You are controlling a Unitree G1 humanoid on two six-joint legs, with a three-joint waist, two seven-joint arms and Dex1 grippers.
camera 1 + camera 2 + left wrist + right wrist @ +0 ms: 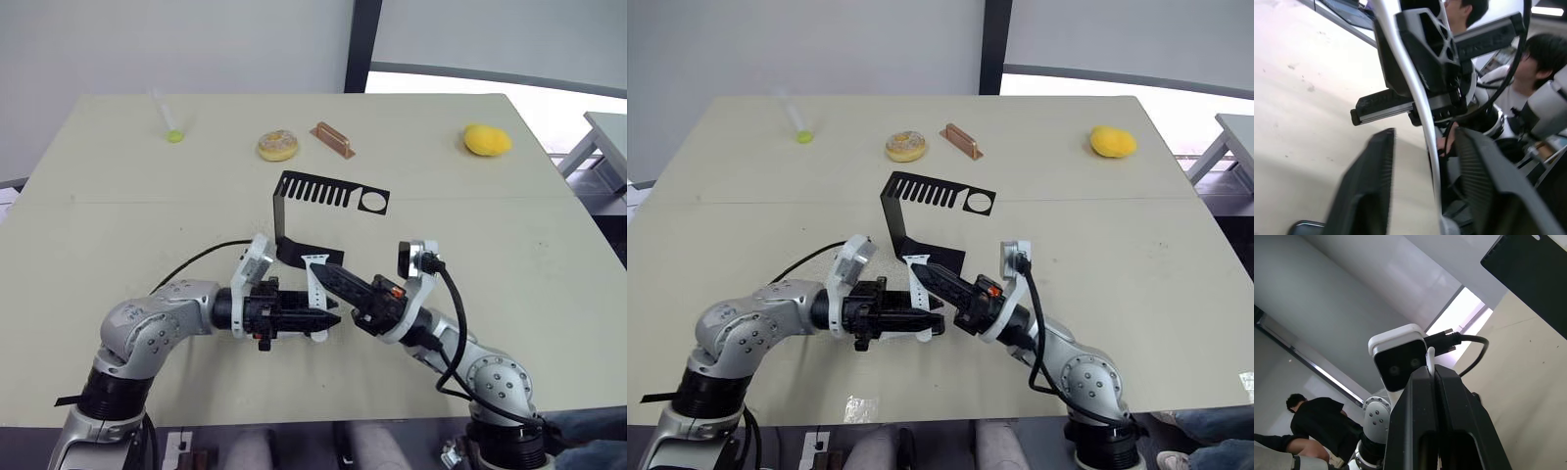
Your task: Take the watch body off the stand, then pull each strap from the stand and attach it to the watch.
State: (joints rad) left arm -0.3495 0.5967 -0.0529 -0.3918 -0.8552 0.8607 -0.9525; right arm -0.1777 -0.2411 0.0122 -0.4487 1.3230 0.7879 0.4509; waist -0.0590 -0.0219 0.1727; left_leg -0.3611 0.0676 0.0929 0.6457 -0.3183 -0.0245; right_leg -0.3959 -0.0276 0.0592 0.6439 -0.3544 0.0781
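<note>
The black stand (328, 194) stands mid-table, its slotted top arm and round hole bare. In front of it a white strap (315, 284) hangs upright between my two grippers. My right gripper (326, 269) is shut on the strap's upper end; the right wrist view shows the white tip (1430, 357) poking out between the closed fingers, with the stand (1533, 279) behind. The strap runs down across the tip of my left gripper (331, 318) and shows edge-on in the left wrist view (1418, 98). The watch body is hidden.
Along the table's far side lie a small green object (173, 135), a doughnut-like ring (278, 145), a brown block (333, 139) and a yellow lump (487, 140). The table's front edge (323, 419) is close below both arms. People (1542, 63) sit behind.
</note>
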